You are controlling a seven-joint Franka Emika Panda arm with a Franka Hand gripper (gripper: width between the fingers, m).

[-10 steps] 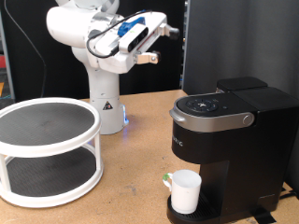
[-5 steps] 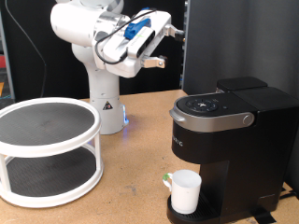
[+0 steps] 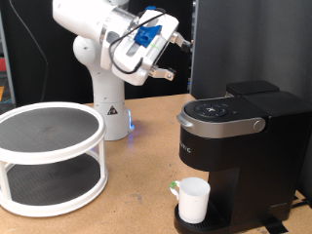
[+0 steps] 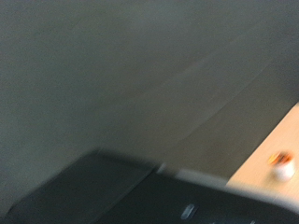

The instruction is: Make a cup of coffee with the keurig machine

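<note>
The keurig machine [image 3: 239,146], boxy and black with its lid down, stands at the exterior view's right. Its dark top edge [image 4: 140,191] fills the blurred wrist view's lower part. The white cup [image 3: 193,199] sits on the drip tray under the spout, handle towards the exterior view's left. My gripper [image 3: 176,58] hangs high in the air to the upper left of the machine. It is open, fingers spread, with nothing between them, and well clear of both the machine and the cup.
A white two-tier round rack [image 3: 49,156] stands on the wooden table at the exterior view's left. The robot's white base [image 3: 109,107] is behind it. A tall black panel [image 3: 249,44] rises behind the machine. A small orange-and-white blur [image 4: 278,164] lies on the table.
The arm has swung the hand slightly right, tilting it more steeply. The fingers stay spread. The cup and the machine have not moved.
</note>
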